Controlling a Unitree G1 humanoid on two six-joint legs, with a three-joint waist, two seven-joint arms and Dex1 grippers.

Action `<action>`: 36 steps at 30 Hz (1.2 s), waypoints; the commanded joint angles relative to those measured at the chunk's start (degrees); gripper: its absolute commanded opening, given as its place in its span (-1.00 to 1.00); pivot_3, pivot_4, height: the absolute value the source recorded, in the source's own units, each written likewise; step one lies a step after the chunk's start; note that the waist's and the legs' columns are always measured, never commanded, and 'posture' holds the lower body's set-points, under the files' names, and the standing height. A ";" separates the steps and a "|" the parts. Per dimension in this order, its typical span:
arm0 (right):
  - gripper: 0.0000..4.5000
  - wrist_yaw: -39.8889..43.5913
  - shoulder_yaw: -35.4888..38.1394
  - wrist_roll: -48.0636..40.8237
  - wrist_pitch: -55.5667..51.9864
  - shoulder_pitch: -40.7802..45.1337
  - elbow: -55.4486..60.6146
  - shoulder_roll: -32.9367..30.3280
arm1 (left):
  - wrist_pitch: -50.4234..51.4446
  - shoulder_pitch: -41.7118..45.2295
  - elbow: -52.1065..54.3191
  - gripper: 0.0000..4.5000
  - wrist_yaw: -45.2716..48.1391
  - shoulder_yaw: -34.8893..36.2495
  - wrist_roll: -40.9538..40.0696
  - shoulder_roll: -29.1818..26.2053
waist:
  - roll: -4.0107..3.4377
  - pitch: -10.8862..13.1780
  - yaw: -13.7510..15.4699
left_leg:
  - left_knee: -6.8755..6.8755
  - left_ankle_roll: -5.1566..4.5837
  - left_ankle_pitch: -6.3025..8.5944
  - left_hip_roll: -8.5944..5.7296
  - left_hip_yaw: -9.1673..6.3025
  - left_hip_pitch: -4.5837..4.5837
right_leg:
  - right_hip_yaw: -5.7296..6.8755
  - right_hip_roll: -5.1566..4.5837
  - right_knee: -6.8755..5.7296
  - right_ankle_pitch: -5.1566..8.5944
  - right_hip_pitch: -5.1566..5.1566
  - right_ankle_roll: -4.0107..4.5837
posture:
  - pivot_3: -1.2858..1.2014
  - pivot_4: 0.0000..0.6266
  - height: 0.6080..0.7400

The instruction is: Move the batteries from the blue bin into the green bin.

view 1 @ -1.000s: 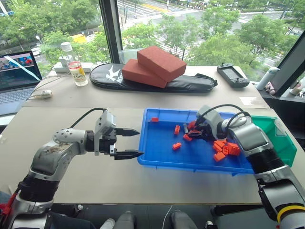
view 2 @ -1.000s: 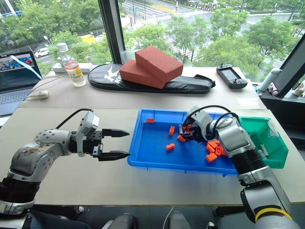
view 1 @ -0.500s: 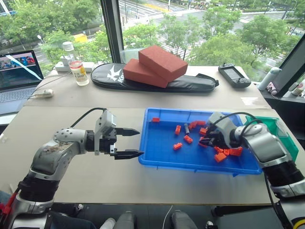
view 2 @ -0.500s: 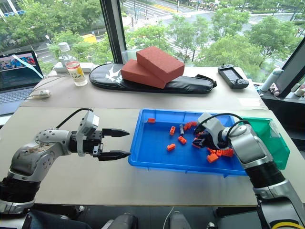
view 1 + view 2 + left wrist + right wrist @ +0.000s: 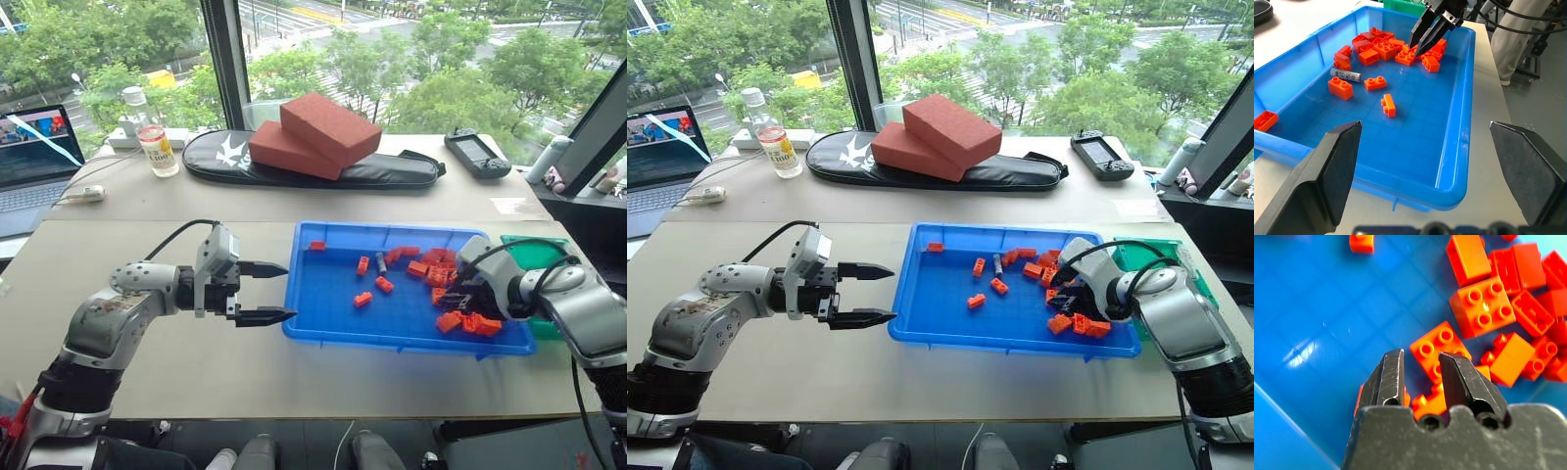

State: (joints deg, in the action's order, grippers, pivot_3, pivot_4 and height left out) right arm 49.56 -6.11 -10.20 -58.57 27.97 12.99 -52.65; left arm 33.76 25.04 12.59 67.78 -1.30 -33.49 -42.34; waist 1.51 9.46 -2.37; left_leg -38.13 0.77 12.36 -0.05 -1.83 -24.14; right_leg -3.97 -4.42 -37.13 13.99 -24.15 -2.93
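The blue bin (image 5: 392, 345) lies in the middle of the table. One grey battery (image 5: 381, 260) rests on its floor near the far wall, among orange bricks (image 5: 460, 318); the left wrist view shows the same battery (image 5: 1345, 74). My right gripper (image 5: 453, 297) hangs over the brick pile at the bin's right end. Its fingers (image 5: 1393, 377) stand a narrow gap apart with nothing between them. Behind the right arm stands the green bin (image 5: 534, 253). My left gripper (image 5: 290, 291) hovers wide open and empty just left of the blue bin.
At the back of the table two red-brown blocks (image 5: 313, 137) lie on a black bag (image 5: 392, 171). A bottle (image 5: 149, 137) and a laptop (image 5: 34, 157) stand at the far left, and a handheld console (image 5: 478, 155) at the far right.
My right gripper has moved right and towards me across the blue bin, away from the battery, which now lies uncovered. The left arm has kept still.
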 commanded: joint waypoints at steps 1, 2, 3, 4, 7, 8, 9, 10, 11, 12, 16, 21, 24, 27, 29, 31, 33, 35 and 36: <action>0.05 -1.83 0.66 -1.55 -0.69 6.56 2.27 3.49 | -1.03 0.60 0.85 1.00 0.25 0.67 -0.16 -0.27 | 0.00 0.00 -0.13 | 0.00 0.00 0.00 0.00 0.00 0.00 | 0.00 0.00 0.00 0.00 -0.01 0.00 | 0.03 -0.52 1.00; 0.22 -3.32 -0.96 -1.15 -1.37 9.61 0.59 6.57 | -1.05 0.49 0.93 1.00 0.20 0.67 -0.14 -0.26 | 0.00 0.00 -0.22 | 0.00 0.00 0.00 0.03 0.00 0.01 | 0.00 0.02 -0.01 0.00 -0.02 0.00 | 0.03 -0.52 1.00; 0.22 -4.46 -2.11 -0.77 -1.86 11.73 -0.80 8.70 | -1.06 0.43 0.97 1.00 0.17 0.65 -0.11 -0.24 | 0.00 0.00 -0.39 | 0.00 0.00 0.00 0.04 -0.01 0.01 | 0.00 0.04 -0.01 0.00 -0.03 0.00 | 0.03 -0.52 1.00; 0.22 -5.85 -3.31 0.00 -1.86 13.70 -3.15 11.17 | -1.03 0.36 1.09 1.00 0.15 0.65 -0.19 -0.19 | 0.00 0.00 -0.48 | 0.01 0.00 0.00 0.08 0.01 0.03 | 0.00 0.06 -0.02 0.00 -0.03 0.01 | 0.03 -0.52 1.00; 0.22 -9.24 -5.45 2.03 -0.64 16.67 -9.11 16.06 | -1.09 0.37 1.13 1.00 0.02 0.69 -0.12 -0.12 | 0.00 0.00 -0.10 | 0.02 0.00 0.00 0.05 -0.03 0.02 | 0.02 0.05 -0.04 -0.01 -0.03 0.01 | 0.03 -0.52 1.00; 0.22 -9.94 -5.95 2.47 -0.39 16.90 -10.16 16.67 | -1.06 0.35 1.20 1.00 -0.02 0.77 -0.14 -0.15 | 0.00 0.00 0.17 | 0.02 0.00 0.00 0.02 -0.04 0.00 | 0.02 0.03 -0.04 -0.01 -0.02 0.01 | 0.03 -0.52 1.00; 0.22 -10.32 -6.27 2.76 -0.24 17.03 -10.81 17.00 | -1.03 0.34 1.26 1.00 -0.04 0.83 -0.17 -0.18 | 0.00 0.00 0.51 | 0.02 0.00 0.00 -0.04 -0.07 -0.04 | 0.04 -0.02 -0.03 -0.01 -0.02 0.01 | 0.03 -0.52 1.00; 0.33 -10.84 -6.13 2.76 -0.52 17.00 -11.28 17.45 | -0.95 0.24 1.40 1.00 -0.06 0.97 -0.32 -0.21 | 0.01 0.00 0.82 | 0.01 0.00 0.00 -0.08 -0.06 -0.09 | 0.04 -0.06 -0.01 -0.01 -0.05 0.00 | 0.03 -0.52 1.00; 0.44 -11.16 -6.01 2.73 -0.71 17.00 -11.59 17.75 | -0.90 0.18 1.48 1.00 -0.07 1.07 -0.42 -0.24 | 0.00 0.00 1.03 | 0.01 0.00 0.00 -0.10 -0.06 -0.13 | 0.04 -0.09 -0.01 -0.02 -0.07 -0.01 | 0.03 -0.52 1.00; 0.55 -11.46 -6.16 2.82 -1.02 16.92 -11.90 18.04 | -0.90 0.06 1.57 1.00 -0.10 1.13 -0.45 -0.26 | 0.00 0.00 1.15 | 0.01 0.00 0.00 -0.10 -0.06 -0.16 | 0.04 -0.09 -0.02 -0.03 -0.10 -0.02 | 0.03 -0.52 1.00; 0.98 -12.22 -7.44 3.23 -1.64 16.46 -12.42 18.40 | -0.79 -0.22 1.84 1.00 -0.32 1.21 -0.57 -0.17 | 0.00 0.00 1.10 | 0.01 0.00 0.00 -0.05 -0.06 -0.13 | 0.04 -0.03 0.00 -0.03 -0.10 -0.01 | 0.03 -0.52 1.00; 0.98 -12.65 -8.24 3.51 -1.26 16.24 -13.72 19.29 | -0.87 -0.25 1.81 1.00 -0.37 1.11 -0.47 -0.19 | 0.00 0.00 0.61 | 0.01 0.00 0.00 -0.02 -0.05 -0.08 | 0.03 0.00 -0.02 -0.02 -0.10 -0.01 | 0.03 -0.52 1.00; 0.98 -13.16 -8.73 3.95 -0.57 16.00 -15.84 20.17 | -0.92 -0.35 1.94 1.00 -0.43 1.03 -0.44 -0.13 | 0.00 0.00 0.16 | 0.01 0.00 0.00 -0.01 -0.07 -0.08 | 0.03 0.02 -0.03 -0.02 -0.10 0.00 | 0.03 -0.52 1.00; 0.98 -13.06 -8.87 3.77 -0.65 15.98 -17.13 21.01 | -0.94 -0.44 2.01 1.00 -0.49 1.05 -0.46 -0.13 | 0.00 0.00 -0.01 | 0.01 0.00 0.00 -0.02 -0.07 -0.08 | 0.03 0.01 -0.04 -0.02 -0.10 0.00 | 0.03 -0.52 1.00; 0.98 -13.01 -9.02 3.76 -0.45 16.01 -17.78 21.44 | -0.93 -0.49 2.08 1.00 -0.56 1.08 -0.49 -0.14 | 0.00 0.00 -0.03 | 0.01 0.00 0.00 -0.02 -0.07 -0.08 | 0.03 0.01 -0.05 -0.02 -0.10 0.00 | 0.03 -0.52 1.00; 0.98 -13.44 -8.75 3.93 0.00 16.20 -18.80 22.00 | -0.92 -0.52 2.15 1.00 -0.66 1.11 -0.54 -0.13 | 0.00 0.00 -0.06 | 0.01 0.00 0.00 -0.02 -0.07 -0.07 | 0.04 0.01 -0.05 -0.03 -0.10 0.00 | 0.03 -0.52 1.00; 0.98 -13.94 -8.23 4.03 0.52 16.62 -20.16 22.65 | -0.92 -0.58 2.23 1.00 -0.72 1.15 -0.62 -0.14 | 0.00 0.00 -0.07 | 0.01 0.00 0.00 -0.01 -0.07 -0.06 | 0.03 0.01 -0.05 -0.02 -0.09 0.00 | 0.03 -0.52 1.00; 0.98 -14.11 -7.95 3.99 0.79 17.11 -21.13 23.10 | -0.92 -0.61 2.29 1.00 -0.77 1.14 -0.63 -0.15 | 0.00 0.00 -0.08 | 0.01 0.00 0.00 -0.01 -0.07 -0.05 | 0.03 0.01 -0.05 -0.03 -0.08 0.00 | 0.03 -0.52 1.00; 0.87 -14.24 -7.83 4.01 0.86 17.35 -21.63 23.32 | -0.89 -0.63 2.33 1.00 -0.77 1.16 -0.67 -0.17 | 0.00 0.00 -0.08 | 0.01 0.00 0.00 -0.01 -0.07 -0.04 | 0.03 0.01 -0.05 -0.02 -0.08 0.00 | 0.03 -0.52 1.00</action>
State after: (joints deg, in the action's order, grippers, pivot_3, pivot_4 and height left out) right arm 35.98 -14.90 -6.80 -58.49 44.53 -7.78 -29.57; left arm 33.65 24.44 12.99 66.98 -1.21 -33.48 -42.28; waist 1.52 9.46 -2.46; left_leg -38.12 0.77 12.36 -0.07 -1.90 -24.18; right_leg -3.94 -4.41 -37.18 13.97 -24.23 -2.92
